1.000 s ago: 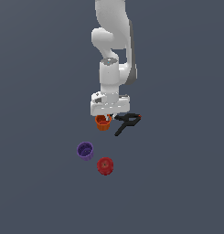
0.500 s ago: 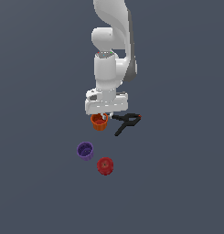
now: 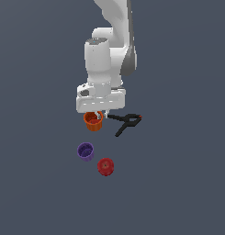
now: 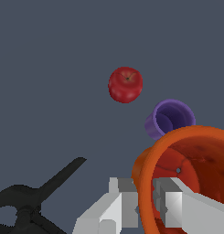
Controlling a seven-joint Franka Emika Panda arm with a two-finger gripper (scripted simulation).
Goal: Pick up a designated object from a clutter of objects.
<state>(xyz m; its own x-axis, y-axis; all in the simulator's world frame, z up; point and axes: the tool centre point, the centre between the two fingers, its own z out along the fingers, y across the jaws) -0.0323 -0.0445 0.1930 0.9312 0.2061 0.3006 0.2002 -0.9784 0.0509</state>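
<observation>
The orange cup (image 3: 92,122) hangs just under the white hand, next to the black spring clamp (image 3: 125,121). My gripper (image 3: 99,115) is shut on the cup's wall. In the wrist view one finger (image 4: 117,206) presses the outside of the orange cup (image 4: 195,155) and the other finger (image 4: 178,204) sits inside it, with the gripper (image 4: 147,204) pinching the rim between them. The purple cup (image 3: 85,151) and the red apple (image 3: 105,166) lie apart on the floor, nearer the camera.
The clamp (image 4: 33,199) lies close beside the fingers in the wrist view, with the purple cup (image 4: 170,119) and the red apple (image 4: 125,84) beyond. A plain dark grey floor (image 3: 178,183) surrounds everything.
The hand has shifted toward the exterior view's left and slightly up, carrying the orange cup away from the clamp. The other objects have stayed put.
</observation>
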